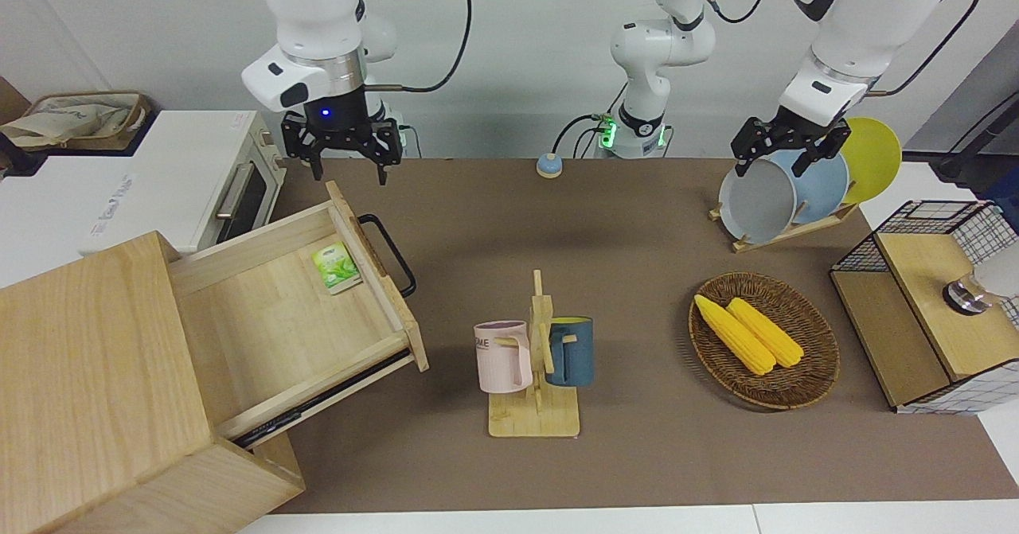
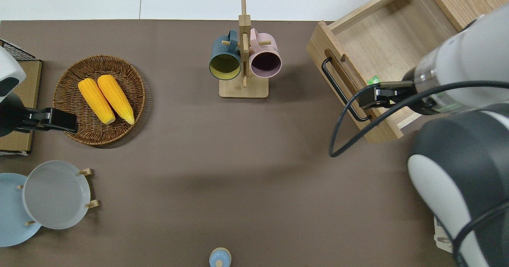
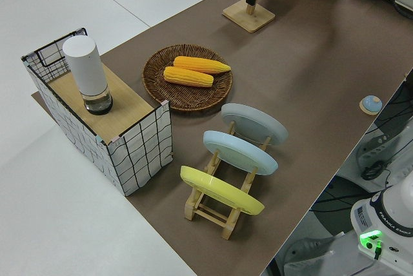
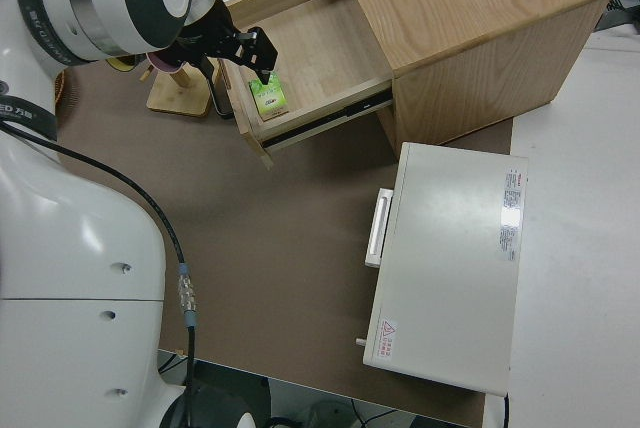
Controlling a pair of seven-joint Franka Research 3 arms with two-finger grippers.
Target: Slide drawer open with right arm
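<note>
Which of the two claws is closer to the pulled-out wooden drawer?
The right gripper: it hangs open over the drawer at the end nearer the robots. The left gripper is parked at the opposite end of the table.

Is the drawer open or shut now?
Open. The drawer sticks far out of the cabinet, its inside floor is visible, and a green packet lies in it.

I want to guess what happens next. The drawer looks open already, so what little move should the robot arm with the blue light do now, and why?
Probably just lift away and park. The drawer already stands pulled far out of its cabinet, and the right gripper hangs open, up off the black handle, holding nothing. Nothing seems left to pull.
</note>
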